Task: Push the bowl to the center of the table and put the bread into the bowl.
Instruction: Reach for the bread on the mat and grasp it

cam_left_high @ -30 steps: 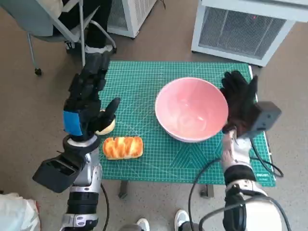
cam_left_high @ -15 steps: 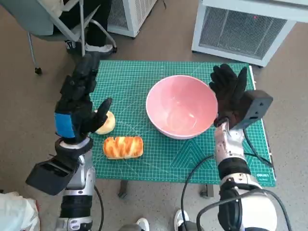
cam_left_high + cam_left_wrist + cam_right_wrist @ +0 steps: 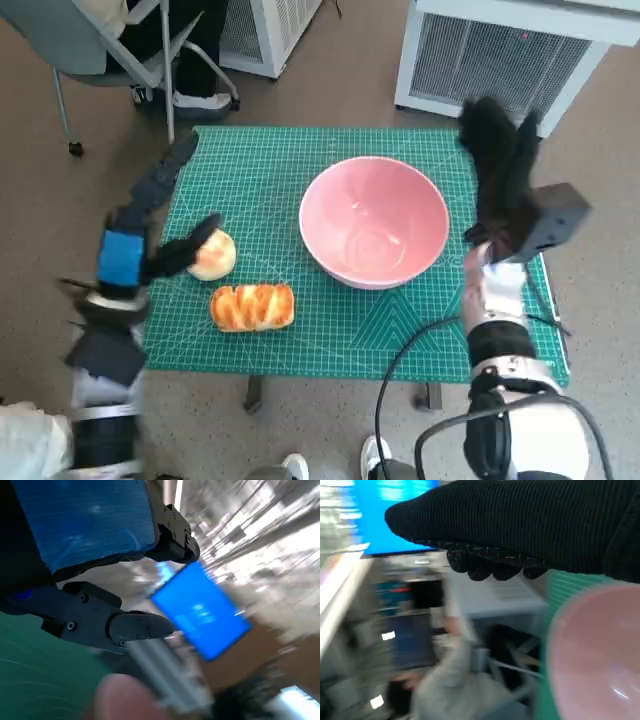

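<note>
- The pink bowl (image 3: pixel 374 219) sits on the green cutting mat (image 3: pixel 300 320) that covers the bench, a little to the right of the mat's middle, upright and with nothing in it.
- The bread (image 3: pixel 252 307), a golden ridged loaf, lies on the mat near its front-left edge, well apart from the bowl.
- A small round pale bun (image 3: pixel 213 255) lies just beyond the loaf, toward the left edge of the mat.
- The left hand (image 3: pixel 150 225) (blurred in the head view) hangs over the left side of the mat with its fingers (image 3: pixel 168 165) stretched out and apart; its thumb lies against or over the bun, though I cannot tell whether it touches. It holds nothing.
- The right hand (image 3: pixel 500 175) in the black glove stands upright just beside the bowl's right rim, fingers extended, gripping nothing; from the head view I cannot tell whether it touches the rim.
- In the right wrist view the glove (image 3: pixel 530 525) runs along the top, with the bowl's pink rim (image 3: pixel 592 655) near it.
- A chair (image 3: pixel 110 60) and white units (image 3: pixel 500 60) stand on the floor beyond the bench.
</note>
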Controlling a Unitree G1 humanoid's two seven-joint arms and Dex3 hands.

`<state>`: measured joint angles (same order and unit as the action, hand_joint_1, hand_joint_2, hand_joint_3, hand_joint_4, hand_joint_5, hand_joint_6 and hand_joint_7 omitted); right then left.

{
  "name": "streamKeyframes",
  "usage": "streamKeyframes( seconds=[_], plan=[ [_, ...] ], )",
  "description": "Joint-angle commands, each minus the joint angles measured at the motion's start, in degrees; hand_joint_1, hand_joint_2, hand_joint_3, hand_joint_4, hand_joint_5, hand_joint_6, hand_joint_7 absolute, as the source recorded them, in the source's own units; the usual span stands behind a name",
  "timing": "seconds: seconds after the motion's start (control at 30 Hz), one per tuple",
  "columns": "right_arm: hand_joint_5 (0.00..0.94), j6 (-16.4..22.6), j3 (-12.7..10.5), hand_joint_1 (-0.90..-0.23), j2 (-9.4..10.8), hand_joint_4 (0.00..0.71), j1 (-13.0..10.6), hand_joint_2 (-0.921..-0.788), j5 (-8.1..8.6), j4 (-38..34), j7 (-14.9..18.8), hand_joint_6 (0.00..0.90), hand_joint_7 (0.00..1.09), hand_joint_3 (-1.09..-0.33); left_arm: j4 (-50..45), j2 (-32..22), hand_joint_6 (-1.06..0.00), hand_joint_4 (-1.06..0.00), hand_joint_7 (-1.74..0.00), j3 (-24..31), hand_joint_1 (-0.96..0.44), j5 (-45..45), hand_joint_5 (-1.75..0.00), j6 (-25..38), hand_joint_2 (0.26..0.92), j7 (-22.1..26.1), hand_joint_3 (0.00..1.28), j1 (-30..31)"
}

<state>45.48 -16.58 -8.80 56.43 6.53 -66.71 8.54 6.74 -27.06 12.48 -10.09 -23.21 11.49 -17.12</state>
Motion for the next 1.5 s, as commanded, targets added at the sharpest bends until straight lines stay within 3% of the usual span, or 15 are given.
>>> streamKeyframes(
  seconds=[0.03, 0.2, 0.43, 0.63, 0.87, 1.5],
  plan=[
    [0.011, 6.8, 1.8, -0.592, -0.3, 0.255, -2.9, -0.921, 1.15, 5.8, 6.3, 0.083, 0.52, -0.901, -1.3, -6.3, -0.39, -0.25, -0.03, 0.0, -0.42, -1.3, 0.00, 3.1, 0.921, 3.7, 0.25, 0.4],
    [0.016, 12.2, 3.9, -0.620, -0.6, 0.276, -6.3, -0.921, 4.20, 15.2, 12.3, 0.074, 0.55, -0.846, -0.5, -10.7, -0.40, -0.24, -0.03, -0.7, -0.42, -1.3, 0.00, 3.8, 0.921, 6.5, 0.20, 0.4],
    [0.017, 13.3, 5.7, -0.617, -1.1, 0.299, -10.1, -0.921, 8.63, 24.2, 17.4, 0.069, 0.62, -0.792, -1.4, -12.7, -0.41, -0.23, -0.03, -1.9, -0.42, -1.2, 0.00, 4.2, 0.921, 8.5, 0.17, 2.0],
    [0.014, 11.4, 6.9, -0.624, -1.2, 0.302, -13.5, -0.921, 8.22, 29.9, 17.2, 0.056, 0.66, -0.759, -6.0, -12.5, -0.42, -0.23, -0.03, -3.5, -0.41, -0.7, 0.00, 5.0, 0.921, 10.8, 0.13, 5.6],
    [0.012, 9.8, 7.6, -0.628, -1.7, 0.306, -16.1, -0.921, 5.54, 33.7, 15.6, 0.039, 0.71, -0.753, -12.9, -13.0, -0.44, -0.24, -0.03, -5.8, -0.41, -3.5, 0.00, 6.8, 0.921, 12.4, 0.10, 9.7],
    [0.005, 7.3, 8.7, -0.609, -1.7, 0.298, -18.1, -0.921, 5.33, 36.5, 13.9, -0.001, 0.71, -0.767, -24.1, -10.7, -0.41, -0.24, 0.00, -14.2, -0.49, -19.0, 0.00, 19.1, 0.911, 13.2, 0.01, 14.7]
  ],
)
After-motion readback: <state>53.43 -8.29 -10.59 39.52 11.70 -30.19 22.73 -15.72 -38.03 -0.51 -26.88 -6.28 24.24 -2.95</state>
